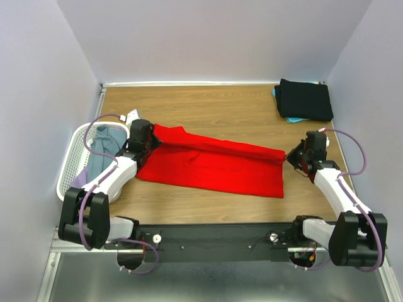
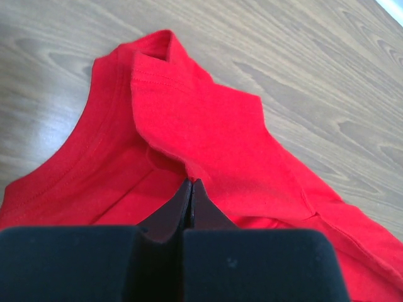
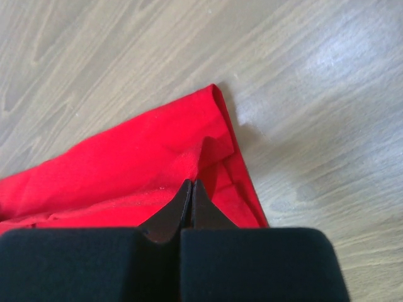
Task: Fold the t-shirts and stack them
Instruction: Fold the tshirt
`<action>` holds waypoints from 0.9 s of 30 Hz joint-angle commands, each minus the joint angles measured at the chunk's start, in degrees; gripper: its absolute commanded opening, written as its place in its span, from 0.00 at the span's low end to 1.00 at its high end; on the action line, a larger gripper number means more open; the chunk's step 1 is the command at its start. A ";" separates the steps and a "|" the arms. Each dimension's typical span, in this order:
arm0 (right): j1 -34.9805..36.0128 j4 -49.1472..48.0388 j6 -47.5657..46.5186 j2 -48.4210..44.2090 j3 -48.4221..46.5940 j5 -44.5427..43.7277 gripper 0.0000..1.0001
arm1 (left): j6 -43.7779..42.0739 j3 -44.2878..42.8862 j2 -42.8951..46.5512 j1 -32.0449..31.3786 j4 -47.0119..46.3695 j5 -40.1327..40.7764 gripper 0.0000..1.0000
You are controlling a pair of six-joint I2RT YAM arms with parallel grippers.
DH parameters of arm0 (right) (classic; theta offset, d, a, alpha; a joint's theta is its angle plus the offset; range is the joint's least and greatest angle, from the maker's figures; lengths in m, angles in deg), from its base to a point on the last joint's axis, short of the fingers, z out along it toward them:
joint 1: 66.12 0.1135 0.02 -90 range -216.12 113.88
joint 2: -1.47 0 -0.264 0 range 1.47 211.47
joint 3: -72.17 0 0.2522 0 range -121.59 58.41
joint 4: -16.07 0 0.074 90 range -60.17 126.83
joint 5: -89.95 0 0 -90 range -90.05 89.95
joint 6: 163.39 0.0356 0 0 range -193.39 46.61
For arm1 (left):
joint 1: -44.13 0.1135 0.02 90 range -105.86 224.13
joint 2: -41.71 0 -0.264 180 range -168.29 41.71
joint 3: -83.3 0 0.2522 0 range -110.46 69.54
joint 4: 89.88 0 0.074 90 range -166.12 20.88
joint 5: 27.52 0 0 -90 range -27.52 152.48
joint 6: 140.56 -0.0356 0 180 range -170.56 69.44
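— What surrounds the work area?
— A wood-grain table (image 1: 227,113), closed in by plain, pale lavender-grey panels: the back wall (image 1: 214,38) at twelve o'clock, one side wall (image 1: 31,94) at nine and the other side wall (image 1: 378,63) at three.
— Any trim?
— A white strip (image 1: 189,83) runs along the table's twelve o'clock edge. At six o'clock, a dull grey surface (image 1: 208,283) lies below the table.
— And the light?
— Soft and even. In the right wrist view a pale glare (image 3: 340,56) sits on the wood at two o'clock.

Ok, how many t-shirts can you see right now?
5: a red t-shirt spread mid-table; a black t-shirt folded at the far right corner on a teal t-shirt; a grey-blue t-shirt and a lavender t-shirt in the basket. More may be hidden there.
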 commanded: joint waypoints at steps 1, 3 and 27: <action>-0.11 1.23 0.98 -1.08 1.91 1.79 0.01 | 1.85 2.29 1.75 0.34 -2.78 0.55 0.00; -0.11 1.23 1.07 -1.17 2.18 1.88 0.04 | 2.21 3.87 2.01 0.34 -4.00 0.02 0.00; 7.95 -1.92 3.00 2.69 -1.95 4.88 0.49 | 0.63 5.91 8.70 -1.93 -6.48 0.37 0.28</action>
